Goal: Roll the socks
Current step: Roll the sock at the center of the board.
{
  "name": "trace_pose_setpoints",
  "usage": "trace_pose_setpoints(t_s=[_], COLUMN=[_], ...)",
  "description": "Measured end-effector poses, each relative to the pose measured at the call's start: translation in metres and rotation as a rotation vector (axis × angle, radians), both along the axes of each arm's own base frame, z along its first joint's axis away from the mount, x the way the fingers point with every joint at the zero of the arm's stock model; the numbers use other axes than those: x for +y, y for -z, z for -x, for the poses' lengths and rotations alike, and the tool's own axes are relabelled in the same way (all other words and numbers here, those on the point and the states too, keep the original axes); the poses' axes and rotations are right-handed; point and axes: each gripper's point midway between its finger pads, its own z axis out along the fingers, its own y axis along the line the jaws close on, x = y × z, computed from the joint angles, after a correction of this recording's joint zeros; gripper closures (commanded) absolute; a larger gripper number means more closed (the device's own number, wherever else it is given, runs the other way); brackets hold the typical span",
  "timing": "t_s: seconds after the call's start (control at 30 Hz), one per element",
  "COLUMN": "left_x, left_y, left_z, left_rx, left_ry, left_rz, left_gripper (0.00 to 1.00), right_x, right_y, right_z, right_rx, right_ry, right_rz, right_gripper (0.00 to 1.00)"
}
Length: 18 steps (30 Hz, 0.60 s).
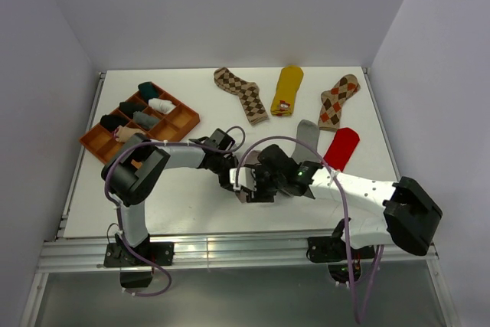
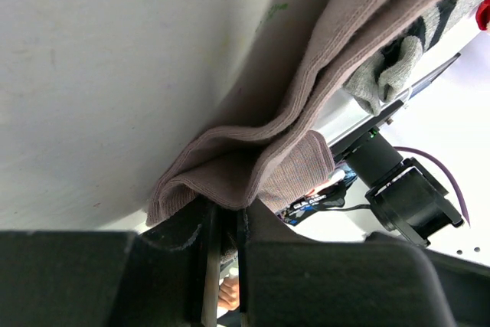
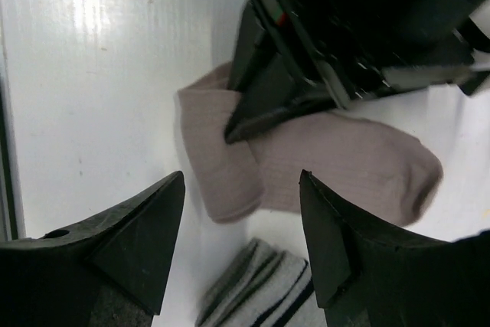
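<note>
Right wrist — taupe sock (image 3: 344, 160) folded over, ribbed.

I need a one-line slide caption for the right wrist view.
Open right gripper hovers above a taupe sock pinched by the left gripper.

taupe sock (image 3: 344, 166), grey black-striped sock (image 3: 260, 289), mustard sock (image 1: 289, 88), red sock (image 1: 341, 148), brown argyle socks (image 1: 243, 93)

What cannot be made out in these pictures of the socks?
- Left wrist view: the left claw pinches the taupe ribbed fabric sock; the top edge cuts off its far end.
- Right wrist view: the bottom edge and the open right claw cut off the grey black-striped fabric sock.
- Top view: both claws cover most of the taupe sock.
- Top view: items in the orange compartment tray are too small to identify.
</note>
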Motion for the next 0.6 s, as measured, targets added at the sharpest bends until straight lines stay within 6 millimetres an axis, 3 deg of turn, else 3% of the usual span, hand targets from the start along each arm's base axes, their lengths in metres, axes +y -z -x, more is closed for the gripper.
trace_pose_setpoints(t_s=[0.27, 0.4, 0.47, 0.57, 0.6], left_x=[0.001, 0.001, 0.001, 0.001, 0.001], left_y=[0.000, 0.000, 0.000, 0.000, 0.000], left_z=[0.000, -0.001, -0.001, 0.000, 0.000], left_rx=[0.005, 0.009, 0.013, 0.018, 0.018], left_ry=[-0.001, -0.006, -0.010, -0.013, -0.015], left_rz=[0.012, 0.024, 0.031, 0.040, 0.042], left_gripper=[0.99, 0.96, 0.93, 0.87, 0.86], right_x=[0.007, 0.006, 0.004, 0.004, 0.005], right_y=[0.023, 0.035, 0.041, 0.046, 0.047], right_z=[0.015, 0.015, 0.015, 0.012, 0.010], right_rx=[-0.009, -0.001, 0.006, 0.006, 0.004], right_ry=[-0.057, -0.055, -0.052, -0.041, -0.037], right_rz=[0.071, 0.109, 0.130, 0.153, 0.159], right_gripper=[0.33, 0.46, 0.47, 0.58, 0.68])
